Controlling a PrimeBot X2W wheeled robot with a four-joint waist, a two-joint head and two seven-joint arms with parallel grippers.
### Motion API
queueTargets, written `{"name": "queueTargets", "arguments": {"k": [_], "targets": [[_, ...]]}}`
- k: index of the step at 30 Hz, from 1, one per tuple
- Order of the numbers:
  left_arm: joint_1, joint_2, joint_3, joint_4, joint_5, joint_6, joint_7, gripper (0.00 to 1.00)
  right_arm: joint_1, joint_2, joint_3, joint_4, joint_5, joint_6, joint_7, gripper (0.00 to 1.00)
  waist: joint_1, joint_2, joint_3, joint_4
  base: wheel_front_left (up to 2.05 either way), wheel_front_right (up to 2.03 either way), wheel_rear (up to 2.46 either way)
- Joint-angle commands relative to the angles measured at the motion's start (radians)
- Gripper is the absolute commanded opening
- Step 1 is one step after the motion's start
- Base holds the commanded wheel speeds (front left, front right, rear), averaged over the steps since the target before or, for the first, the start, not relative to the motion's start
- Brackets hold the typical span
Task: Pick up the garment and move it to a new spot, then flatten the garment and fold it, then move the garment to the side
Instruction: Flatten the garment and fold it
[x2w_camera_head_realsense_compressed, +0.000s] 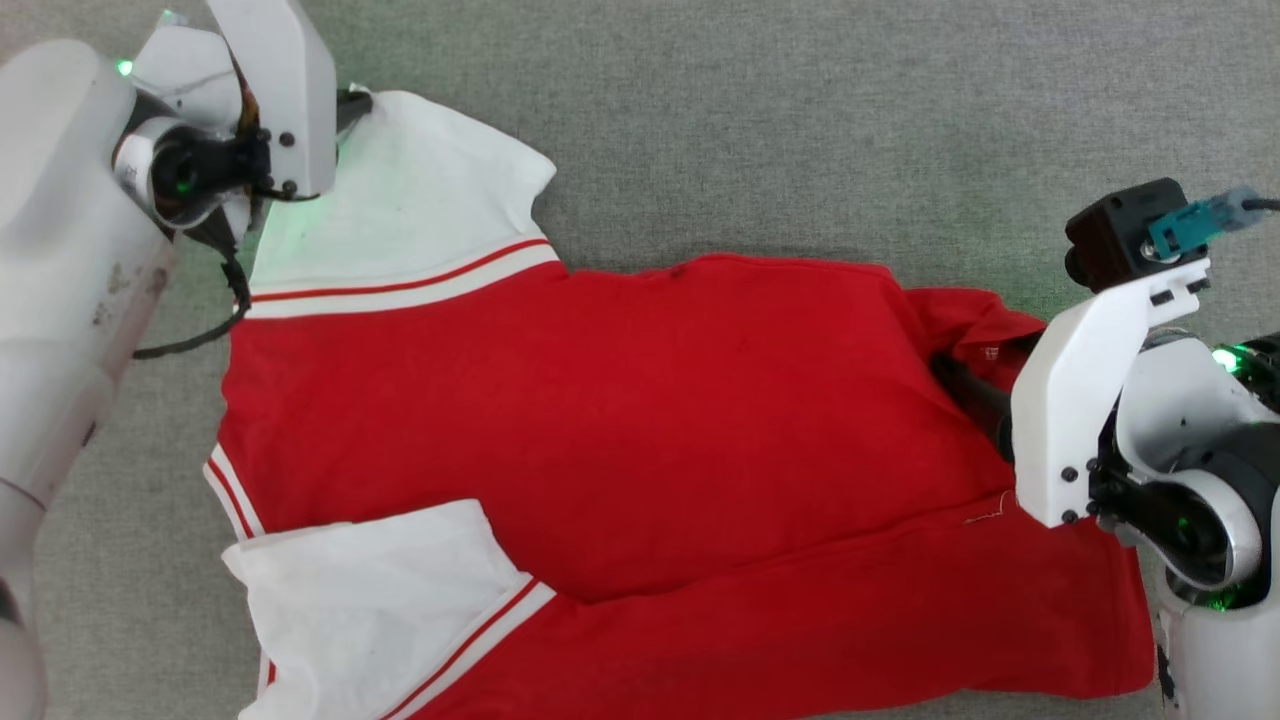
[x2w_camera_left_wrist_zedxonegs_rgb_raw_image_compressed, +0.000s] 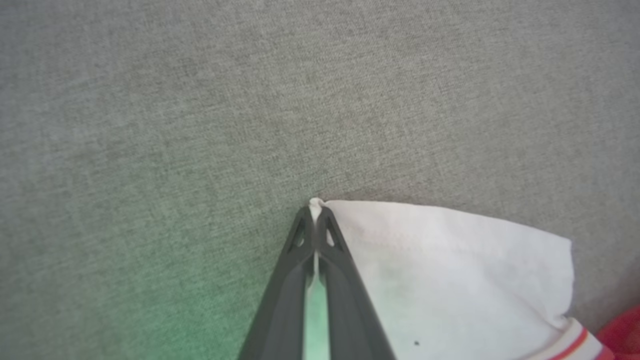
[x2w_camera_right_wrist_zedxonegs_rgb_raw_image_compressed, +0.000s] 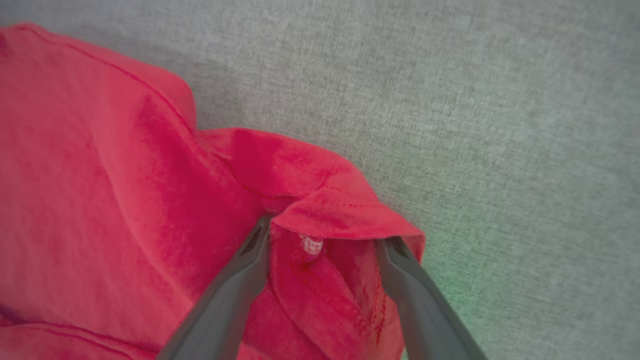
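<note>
Where the jersey (x2w_camera_head_realsense_compressed: 640, 400) lies, you have it spread across the grey fabric surface (x2w_camera_head_realsense_compressed: 800, 130) with its plain red side up, collar end toward the robot's left and hem toward its right. No lettering or number shows on this face. The far white sleeve (x2w_camera_head_realsense_compressed: 400, 200) points up the head view, with its red-and-white striped trim (x2w_camera_head_realsense_compressed: 400, 285) running along the shoulder. The near white sleeve (x2w_camera_head_realsense_compressed: 370, 590) is folded in over the red body at the lower left.

Your left gripper (x2w_camera_left_wrist_zedxonegs_rgb_raw_image_compressed: 315, 220) is at the outer corner of the far sleeve. Its two dark fingers are pressed together, with a small nub of white cloth pinched between the tips and poking out just beyond them. The rest of that sleeve lies flat on the grey surface beside the fingers.

Your right gripper (x2w_camera_right_wrist_zedxonegs_rgb_raw_image_compressed: 325, 235) is at the far hem corner (x2w_camera_right_wrist_zedxonegs_rgb_raw_image_compressed: 320, 200), which is rumpled and turned over on itself. Its jaws stand wide apart and clamp nothing. One finger sits on either side of the fold, whose red edge drapes across both fingertips. A small white tag (x2w_camera_right_wrist_zedxonegs_rgb_raw_image_compressed: 312, 245) shows in the gap between them.
</note>
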Motion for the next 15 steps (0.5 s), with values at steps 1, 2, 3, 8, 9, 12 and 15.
{"name": "queueTargets", "arguments": {"k": [1, 2, 3, 8, 9, 12, 15], "targets": [[0.021, -0.013, -0.015, 0.017, 0.01, -0.004, 0.001, 0.0, -0.008, -0.005, 0.0, 0.023, -0.009, 0.0, 0.024, 1.0, 0.0, 0.0, 0.001, 0.001, 0.0, 0.0, 0.0], [0.021, -0.016, -0.016, 0.021, 0.01, -0.007, -0.002, 0.0, -0.011, -0.013, -0.001, 0.033, -0.02, 0.0, 0.034, 1.0, 0.0, 0.0, 0.001, 0.002, 0.0, 0.0, 0.0], [0.021, -0.021, -0.017, 0.025, 0.01, -0.009, -0.004, 0.0, -0.018, -0.027, 0.006, 0.042, -0.026, 0.0, 0.041, 0.36, 0.0, 0.0, 0.002, 0.004, 0.0, 0.0, 0.0], [0.026, -0.036, -0.017, 0.042, -0.001, -0.017, -0.013, 0.0, -0.06, -0.033, -0.024, 0.115, -0.028, 0.0, 0.038, 0.0, 0.0, 0.0, -0.005, 0.015, 0.0, 0.0, 0.0], [0.025, -0.036, -0.016, 0.045, -0.002, -0.019, -0.017, 0.0, -0.073, -0.035, -0.032, 0.127, -0.029, 0.0, 0.033, 0.0, 0.0, 0.0, -0.008, 0.019, 0.0, 0.0, 0.0], [0.025, -0.035, -0.01, 0.05, -0.009, -0.02, -0.033, 0.0, -0.102, -0.024, -0.058, 0.162, -0.005, 0.0, 0.022, 0.0, 0.0, 0.0, -0.023, 0.029, 0.0, 0.0, 0.0], [0.021, -0.038, 0.004, 0.042, -0.022, -0.025, -0.063, 0.0, -0.124, -0.033, -0.078, 0.186, -0.009, 0.0, 0.002, 0.0, 0.0, 0.0, -0.045, 0.043, 0.0, 0.0, 0.0]]}}
